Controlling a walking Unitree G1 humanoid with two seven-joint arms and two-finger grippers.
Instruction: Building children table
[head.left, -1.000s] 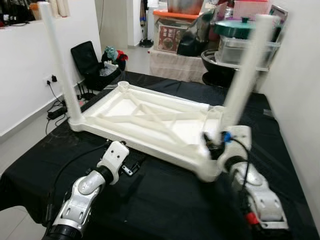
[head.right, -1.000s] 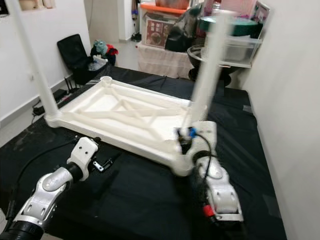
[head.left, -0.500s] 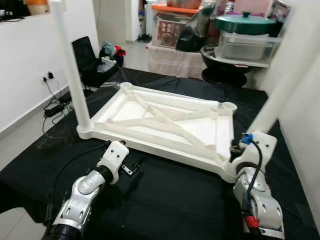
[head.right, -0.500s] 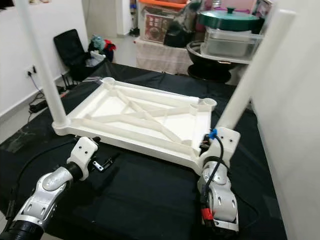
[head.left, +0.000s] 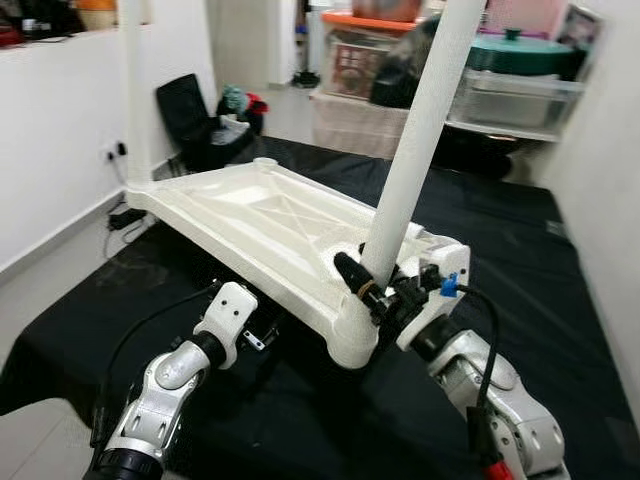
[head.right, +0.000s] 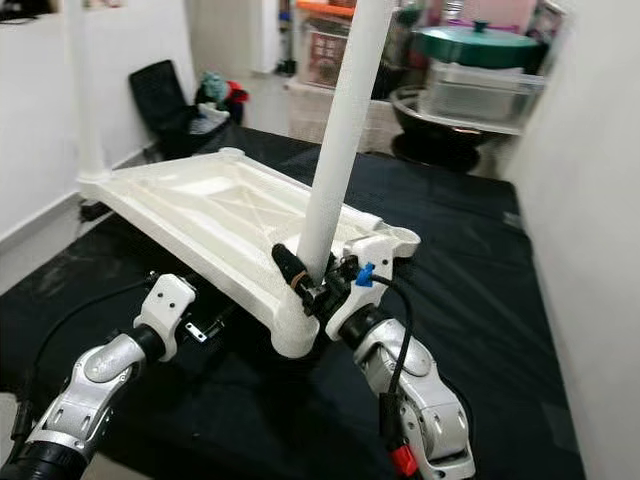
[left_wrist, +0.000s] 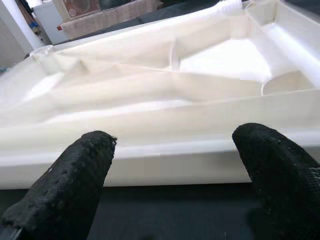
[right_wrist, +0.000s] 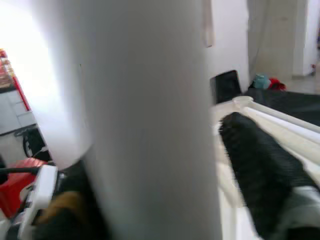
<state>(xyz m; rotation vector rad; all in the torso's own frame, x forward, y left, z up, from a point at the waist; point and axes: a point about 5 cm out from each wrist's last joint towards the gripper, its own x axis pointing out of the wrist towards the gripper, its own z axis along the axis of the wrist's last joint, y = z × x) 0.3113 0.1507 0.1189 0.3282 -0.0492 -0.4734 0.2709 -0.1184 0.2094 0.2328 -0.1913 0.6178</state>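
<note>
A white children's table top (head.left: 260, 215) lies upside down on a black cloth, its near right corner tilted up off the cloth. A long white table leg (head.left: 415, 140) stands in that corner, and my right gripper (head.left: 375, 290) is shut on the leg just above the socket. In the right wrist view the leg (right_wrist: 145, 120) sits against a black finger (right_wrist: 260, 165). A second leg (head.left: 133, 90) stands at the near left corner. My left gripper (left_wrist: 175, 170) is open, low on the cloth at the table top's near edge (left_wrist: 165, 150).
The black cloth (head.left: 560, 260) covers a low platform with drops at its near and left edges. A white wall is close on the right. Stacked boxes and lidded containers (head.left: 510, 80) stand behind, and a black chair (head.left: 185, 110) and floor cables sit at the left.
My right gripper has lifted and swung the near right corner leftwards, so the leg now leans less and the top tilts. The left arm has stayed put.
</note>
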